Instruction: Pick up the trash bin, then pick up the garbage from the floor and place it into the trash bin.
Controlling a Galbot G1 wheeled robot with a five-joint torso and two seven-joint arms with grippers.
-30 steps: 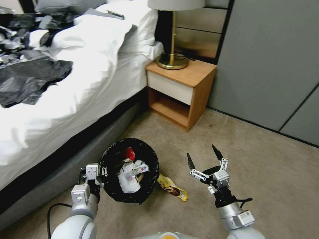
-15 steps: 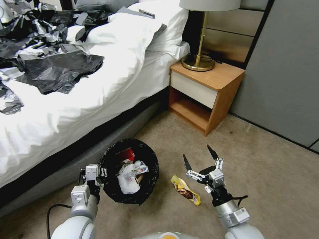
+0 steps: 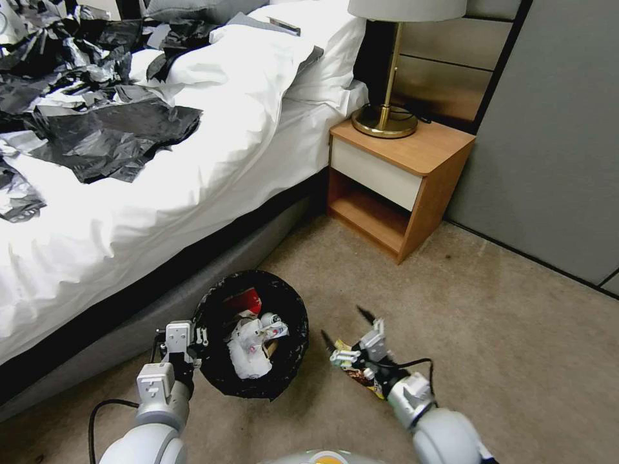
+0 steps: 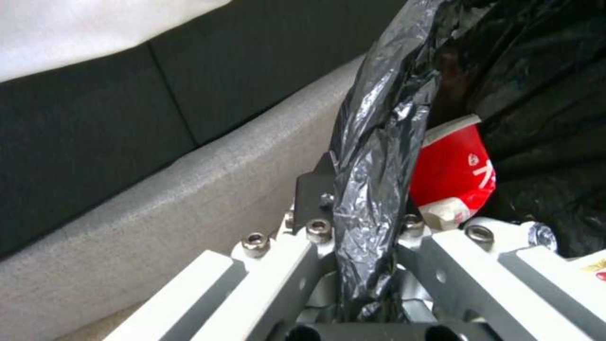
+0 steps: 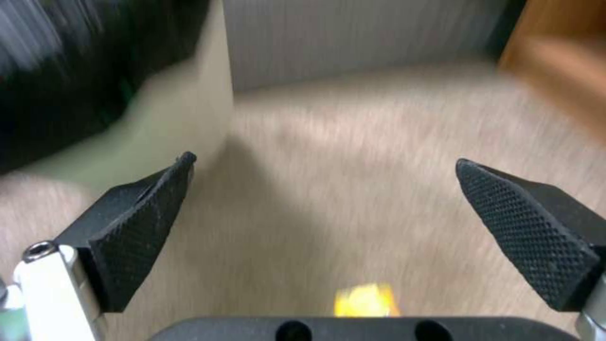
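A bed (image 3: 161,174) with white bedding fills the head view from 9 to 12 o'clock, with crumpled black plastic sheets (image 3: 97,129) strewn on top at 10 o'clock. Its grey padded base (image 3: 213,264) runs diagonally toward the centre. At 1 o'clock a wooden nightstand (image 3: 400,180) stands against the wall, carrying a brass lamp (image 3: 387,96). A grey wall panel (image 3: 554,129) covers the 2 to 3 o'clock area. Beige carpeted floor (image 3: 503,335) spreads from the centre to 4 o'clock.

The trash bin (image 3: 255,386), lined with a crinkly black bag, sits at 6 to 7 o'clock just beside the bed base. Inside lie a red-and-white cup (image 3: 246,299) and white tissues (image 3: 248,351). The left tool (image 3: 193,341), at 7 o'clock, is clamped on the trash bin's rim; in the left wrist view the black bag (image 4: 372,166) is pinched between its fingers (image 4: 316,189), with the red cup (image 4: 454,170) just behind.

The right tool (image 3: 348,332), at 5 o'clock just right of the bin, is low over the floor with its fingers spread apart. A yellow snack wrapper (image 3: 361,374) lies on the floor under it, partly hidden. In the right wrist view the two black textured fingertips (image 5: 145,227) stand wide apart, with a patch of the yellow wrapper (image 5: 366,300) between them near the tool's base.
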